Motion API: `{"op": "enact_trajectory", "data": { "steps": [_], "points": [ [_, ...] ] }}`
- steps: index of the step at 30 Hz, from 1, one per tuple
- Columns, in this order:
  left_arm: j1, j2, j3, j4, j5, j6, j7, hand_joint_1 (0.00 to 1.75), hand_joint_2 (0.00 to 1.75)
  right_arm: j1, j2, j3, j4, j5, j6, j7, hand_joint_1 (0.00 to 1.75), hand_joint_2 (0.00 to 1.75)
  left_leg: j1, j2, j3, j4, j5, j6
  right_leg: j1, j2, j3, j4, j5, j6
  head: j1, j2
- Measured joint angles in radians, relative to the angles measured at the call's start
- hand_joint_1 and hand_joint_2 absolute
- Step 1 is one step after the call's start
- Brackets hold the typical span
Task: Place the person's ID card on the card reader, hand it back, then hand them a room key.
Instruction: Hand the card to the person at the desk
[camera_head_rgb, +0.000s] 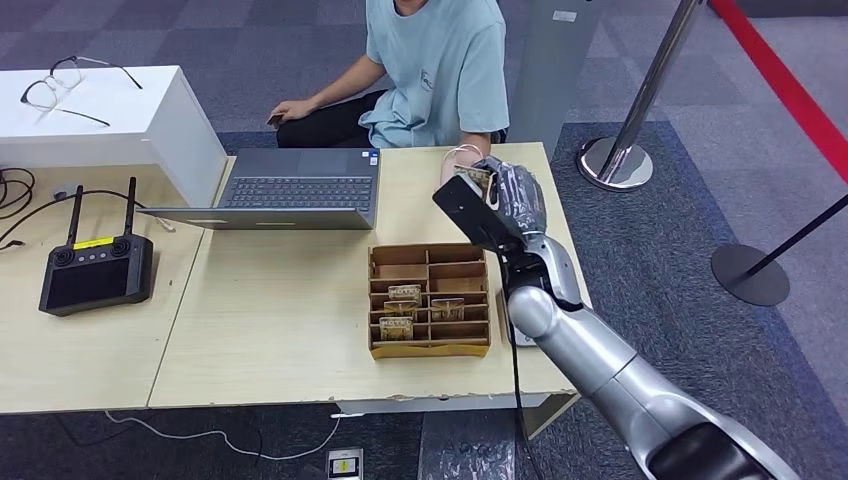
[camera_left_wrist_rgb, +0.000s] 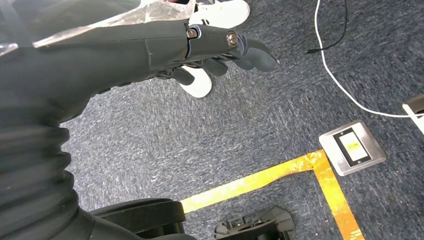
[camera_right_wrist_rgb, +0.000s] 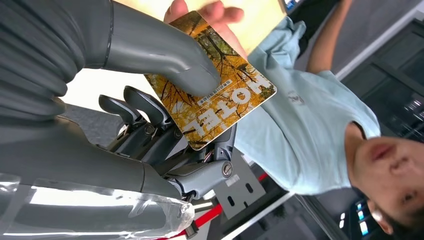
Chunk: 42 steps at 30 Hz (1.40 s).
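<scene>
Pale wooden table carries one laptop and one divided card box with four cards. Right hand, raised at the far edge, pinches one room key card between thumb and fingers; the person's hand touches it. Left hand hangs over carpet, fingers loosely curled, holding nothing.

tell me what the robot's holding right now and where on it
The right hand pinches a hotel key card near its middle, thumb on its printed face. The left hand holds nothing.
</scene>
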<state>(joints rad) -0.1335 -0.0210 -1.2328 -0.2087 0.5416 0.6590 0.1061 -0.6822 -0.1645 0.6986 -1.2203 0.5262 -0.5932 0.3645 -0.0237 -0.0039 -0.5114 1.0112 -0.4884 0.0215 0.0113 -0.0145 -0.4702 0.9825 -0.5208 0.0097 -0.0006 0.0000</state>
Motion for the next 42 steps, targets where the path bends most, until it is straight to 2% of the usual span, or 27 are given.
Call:
{"op": "enact_trajectory", "data": {
  "steps": [15,31,35,37,42],
  "points": [
    [0.008,0.005,0.016,0.0,0.063,0.015,-0.012,0.0,1.75,-0.001,0.049,0.051,0.148,-0.037,-0.023,-0.065,1.75,1.75,0.0,0.0,0.0,0.0,0.0,0.0,0.0,0.0,0.0,0.0,0.0,0.0,0.0,0.0],
    [0.008,0.014,0.021,0.0,0.044,0.011,-0.005,0.0,1.75,-0.004,0.05,0.071,0.217,-0.024,-0.051,-0.062,1.71,1.75,0.0,0.0,0.0,0.0,0.0,0.0,0.0,0.0,-0.001,0.0,0.0,0.0,0.0,0.0],
    [0.008,0.014,0.021,0.0,0.04,0.011,-0.005,0.0,1.75,-0.004,0.048,0.075,0.222,-0.001,-0.055,-0.053,0.08,1.75,0.0,0.0,0.0,0.0,0.0,0.0,0.0,0.0,-0.001,0.0,0.0,0.0,0.0,0.0],
    [0.008,0.014,0.021,0.0,0.038,0.011,-0.005,0.0,1.75,-0.004,0.048,0.078,0.224,0.018,-0.064,-0.051,0.0,1.75,0.0,0.0,0.0,0.0,0.0,0.0,0.0,0.0,-0.001,0.0,0.0,0.0,0.0,0.0],
    [0.007,0.014,0.021,0.0,0.038,0.011,-0.005,0.0,1.75,-0.004,0.047,0.086,0.226,0.053,-0.073,-0.043,0.0,1.75,0.0,0.0,0.0,0.0,0.0,0.0,0.0,0.0,-0.001,0.0,0.0,0.0,0.0,0.0]
  ]
}}
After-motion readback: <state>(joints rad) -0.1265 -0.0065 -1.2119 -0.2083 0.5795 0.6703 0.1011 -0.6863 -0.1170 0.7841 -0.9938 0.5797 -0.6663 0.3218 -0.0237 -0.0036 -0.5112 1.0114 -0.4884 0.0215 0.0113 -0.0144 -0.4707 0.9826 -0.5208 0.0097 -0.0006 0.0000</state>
